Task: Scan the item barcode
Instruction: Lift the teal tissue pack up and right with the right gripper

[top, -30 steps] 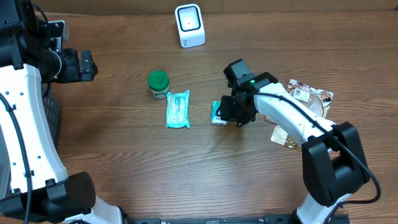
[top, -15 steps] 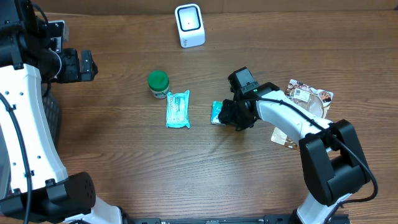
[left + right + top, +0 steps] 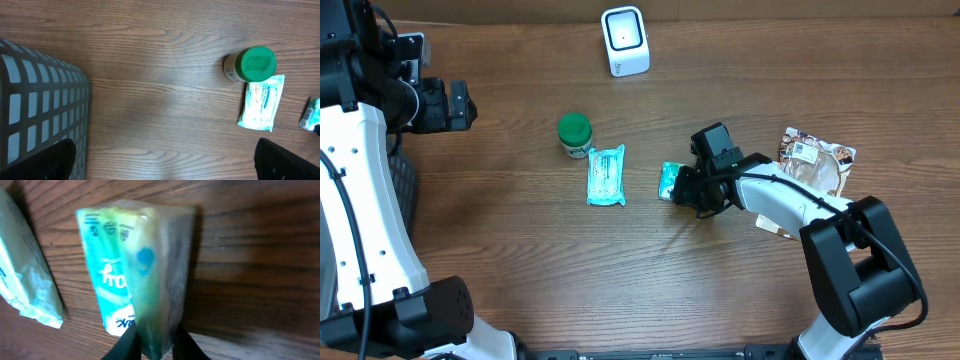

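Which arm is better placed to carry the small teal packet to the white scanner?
Right. The right fingers pinch the small teal packet, and the white scanner stands further up the table. The left fingers are open and far off, beside the basket.

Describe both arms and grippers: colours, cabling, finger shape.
Both match. The left arm and right arm have white shell links with black joint housings, and a thin black cable runs loose along each. The left gripper and right gripper are all black and boxy at the wrist. The fingers are slim and matte black. No markings are legible.
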Controlling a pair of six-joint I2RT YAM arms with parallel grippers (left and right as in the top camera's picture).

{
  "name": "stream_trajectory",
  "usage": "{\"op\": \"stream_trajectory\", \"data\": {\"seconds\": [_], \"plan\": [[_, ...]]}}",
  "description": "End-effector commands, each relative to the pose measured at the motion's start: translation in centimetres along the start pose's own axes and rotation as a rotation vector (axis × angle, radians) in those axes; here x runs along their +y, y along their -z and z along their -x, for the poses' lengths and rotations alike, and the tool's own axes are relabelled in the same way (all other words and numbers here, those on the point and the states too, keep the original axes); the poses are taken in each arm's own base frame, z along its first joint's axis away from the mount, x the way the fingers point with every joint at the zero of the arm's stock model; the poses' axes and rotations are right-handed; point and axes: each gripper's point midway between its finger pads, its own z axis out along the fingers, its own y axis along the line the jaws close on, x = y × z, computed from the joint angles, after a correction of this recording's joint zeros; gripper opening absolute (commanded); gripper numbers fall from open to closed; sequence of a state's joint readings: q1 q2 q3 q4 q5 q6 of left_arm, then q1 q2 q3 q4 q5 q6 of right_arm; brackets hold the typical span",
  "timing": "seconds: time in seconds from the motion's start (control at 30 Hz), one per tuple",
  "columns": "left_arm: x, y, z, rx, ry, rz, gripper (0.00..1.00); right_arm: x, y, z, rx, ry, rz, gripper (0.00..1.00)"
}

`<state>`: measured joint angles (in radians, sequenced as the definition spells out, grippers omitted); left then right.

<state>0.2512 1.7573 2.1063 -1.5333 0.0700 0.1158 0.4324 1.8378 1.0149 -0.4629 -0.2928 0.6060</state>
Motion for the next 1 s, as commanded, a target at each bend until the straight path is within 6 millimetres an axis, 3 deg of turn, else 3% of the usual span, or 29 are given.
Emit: {"op": "stream_trajectory", "data": {"seconds": [0.0,0.1,0.3,0.43,0.53,0.57,0.7,0.97], "plan": [[0.2,0.1,0.1,-0.005,-0.015,0.005,1.00,-1.6,-0.5,-0.9,0.017,-0.030,-0.047,0.07],[0.2,0.1,0.1,-0.005,-0.015,0.005,1.00,-1.1,-0.4,-0.9,0.024,-0.015,-0.028,0.04],[0.2,0.1,0.1,-0.005,-0.015,0.005,0.99,6.2,2.7,-1.1,0.106,0.179,0.284,0.04],[0.2,0.1,0.1,-0.005,-0.015,0.005,1.00,11.6,7.6,-1.1,0.151,0.264,0.593,0.04],[0.2,0.1,0.1,-0.005,-0.015,0.005,1.00,15.1,13.0,-0.9,0.163,0.386,0.892,0.04],[0.2,0.1,0.1,-0.005,-0.015,0.005,0.99,15.7,14.9,-0.5,0.173,0.390,0.972,0.04],[0.2,0.1,0.1,-0.005,-0.015,0.005,0.99,16.0,18.2,0.3,0.215,0.398,1.096,0.04],[0.2,0.1,0.1,-0.005,-0.015,0.005,0.99,15.2,22.3,1.5,0.271,0.410,1.174,0.04]]}}
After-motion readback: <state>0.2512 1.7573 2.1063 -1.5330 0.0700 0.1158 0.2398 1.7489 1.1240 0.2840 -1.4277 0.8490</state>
